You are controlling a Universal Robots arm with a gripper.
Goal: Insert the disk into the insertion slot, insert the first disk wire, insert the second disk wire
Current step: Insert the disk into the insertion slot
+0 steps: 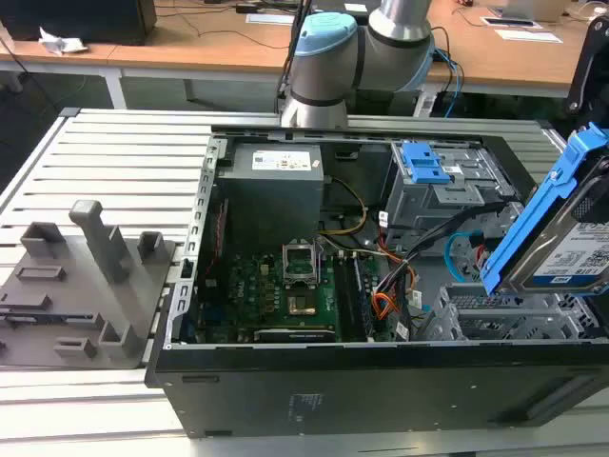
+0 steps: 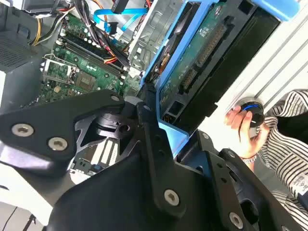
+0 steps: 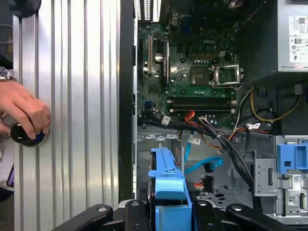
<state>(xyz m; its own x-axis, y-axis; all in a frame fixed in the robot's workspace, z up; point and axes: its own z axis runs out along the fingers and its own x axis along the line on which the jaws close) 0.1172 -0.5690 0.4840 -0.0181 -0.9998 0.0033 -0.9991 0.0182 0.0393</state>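
Observation:
The disk (image 1: pixel 571 249), grey with a white-and-blue label in a bright blue carrier, hangs tilted over the open computer case at the exterior view's right. My gripper (image 3: pixel 169 211) is shut on the carrier's end (image 3: pixel 168 185); the disk's green circuit side (image 2: pixel 202 53) shows in the second wrist view. The insertion slot (image 1: pixel 500 322), a low perforated grey bay, lies just under the disk. The second disk wire (image 1: pixel 463 249), a light blue loop, lies beside the bay, and so does (image 3: pixel 204 166). The first disk wire (image 1: pixel 384 305), an orange-red bundle, runs along the motherboard's edge.
A taller grey cage with a blue latch (image 1: pixel 425 164) stands behind the bay. The motherboard (image 1: pixel 285 295) and power supply (image 1: pixel 276 181) occupy the case. Grey fixtures (image 1: pixel 86 276) sit on the slatted table. A person's hand (image 3: pixel 24 115) holds a black knob on the table.

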